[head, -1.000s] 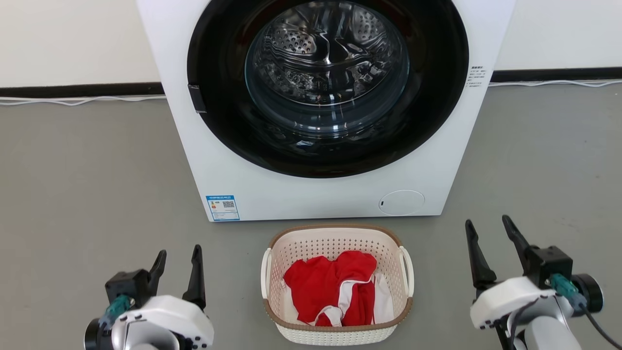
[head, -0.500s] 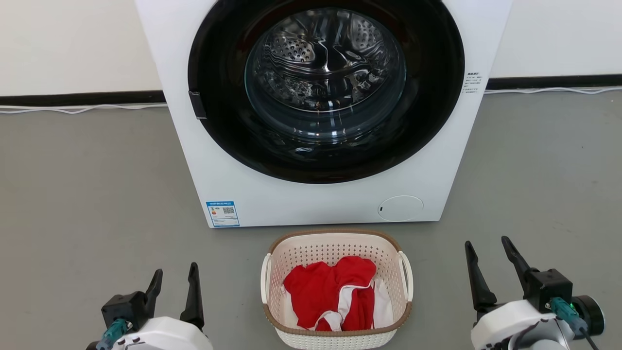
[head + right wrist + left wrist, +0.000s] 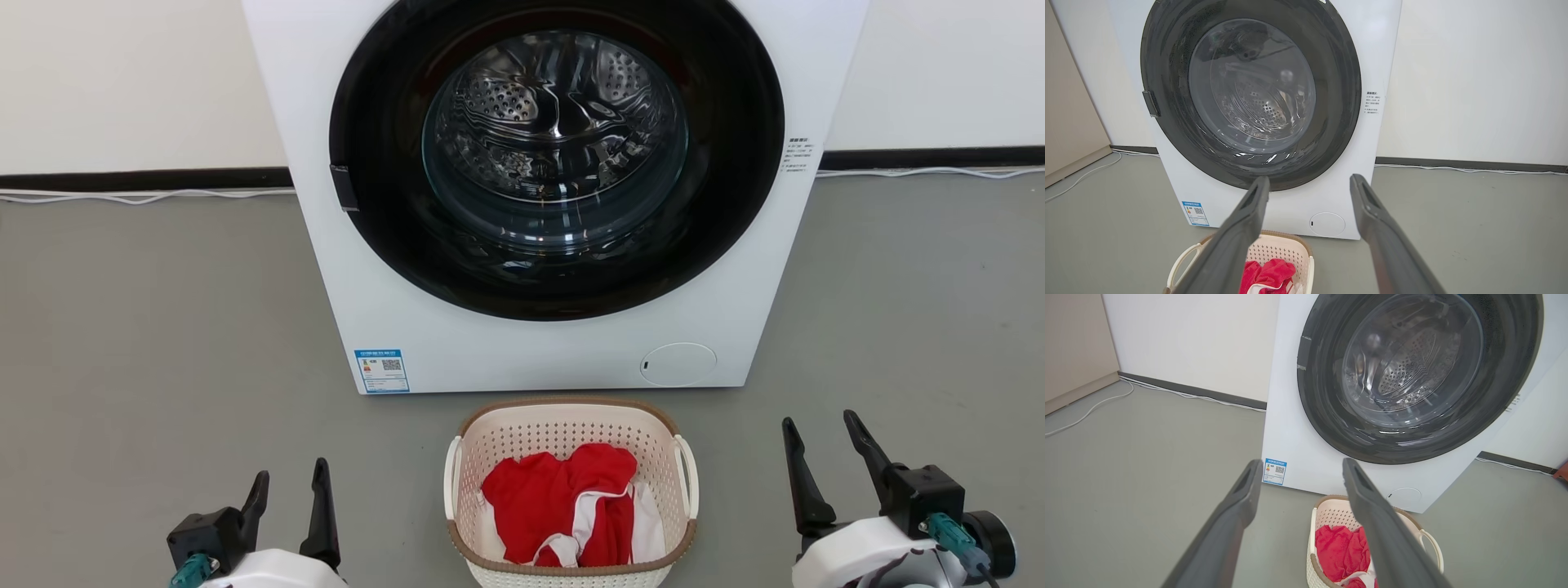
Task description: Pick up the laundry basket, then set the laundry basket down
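The basket sits on the floor just in front of the washer, with red cloth inside. It lies against the washer as it did a second ago, and the slight downward slide of the whole head view is the camera's. The left tool and right tool gape empty, well apart from the basket on either side, each drawn back farther than that slide explains.
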You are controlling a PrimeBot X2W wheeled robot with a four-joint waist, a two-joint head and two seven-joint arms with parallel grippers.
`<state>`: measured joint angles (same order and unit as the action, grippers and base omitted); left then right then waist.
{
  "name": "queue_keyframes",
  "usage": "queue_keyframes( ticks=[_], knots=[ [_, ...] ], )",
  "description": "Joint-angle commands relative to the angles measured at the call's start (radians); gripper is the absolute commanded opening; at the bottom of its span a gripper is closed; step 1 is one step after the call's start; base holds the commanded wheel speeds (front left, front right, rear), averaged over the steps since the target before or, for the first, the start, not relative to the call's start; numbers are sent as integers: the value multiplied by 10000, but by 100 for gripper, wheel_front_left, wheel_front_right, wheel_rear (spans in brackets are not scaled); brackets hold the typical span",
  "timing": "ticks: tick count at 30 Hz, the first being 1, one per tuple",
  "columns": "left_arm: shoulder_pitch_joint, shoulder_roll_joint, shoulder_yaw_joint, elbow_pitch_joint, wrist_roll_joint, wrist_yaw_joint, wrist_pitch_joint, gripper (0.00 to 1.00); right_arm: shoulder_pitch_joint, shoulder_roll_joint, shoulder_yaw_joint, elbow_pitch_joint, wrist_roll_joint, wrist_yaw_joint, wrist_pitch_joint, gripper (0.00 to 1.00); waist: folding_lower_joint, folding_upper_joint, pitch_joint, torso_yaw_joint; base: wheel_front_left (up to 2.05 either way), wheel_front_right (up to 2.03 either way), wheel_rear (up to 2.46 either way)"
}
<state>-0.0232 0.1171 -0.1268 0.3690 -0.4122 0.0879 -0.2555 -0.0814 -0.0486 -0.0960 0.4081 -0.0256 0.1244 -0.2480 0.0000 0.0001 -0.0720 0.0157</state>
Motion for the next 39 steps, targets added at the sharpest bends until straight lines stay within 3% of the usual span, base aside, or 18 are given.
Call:
queue_keyframes(
  ticks=[1,2,3,13,18,39],
  knots=[
    [-236,48,349,-256,132,26,-63,100,-192,-19,268,-288,117,63,-104,100,0,-1,-31,6,0,0,0],
    [-238,56,307,-243,148,-26,-63,100,-188,-18,282,-295,132,63,-101,100,0,-1,-50,6,0,0,0],
    [4,-25,-33,73,21,-17,10,0,-3,15,17,50,101,-4,12,0,0,-1,-59,7,0,0,0],
    [233,-191,102,416,-675,-133,234,0,200,66,-86,409,961,-6,307,0,23,-1,-41,-1,0,0,0],
    [199,-211,191,338,-1155,-220,373,0,213,63,-46,291,1631,-3,411,0,2,-1,11,-8,0,0,0],
    [19,-292,573,50,-3071,-567,950,0,158,49,-31,-87,4243,9,939,0,1,-1,145,-35,0,0,0]
  ],
)
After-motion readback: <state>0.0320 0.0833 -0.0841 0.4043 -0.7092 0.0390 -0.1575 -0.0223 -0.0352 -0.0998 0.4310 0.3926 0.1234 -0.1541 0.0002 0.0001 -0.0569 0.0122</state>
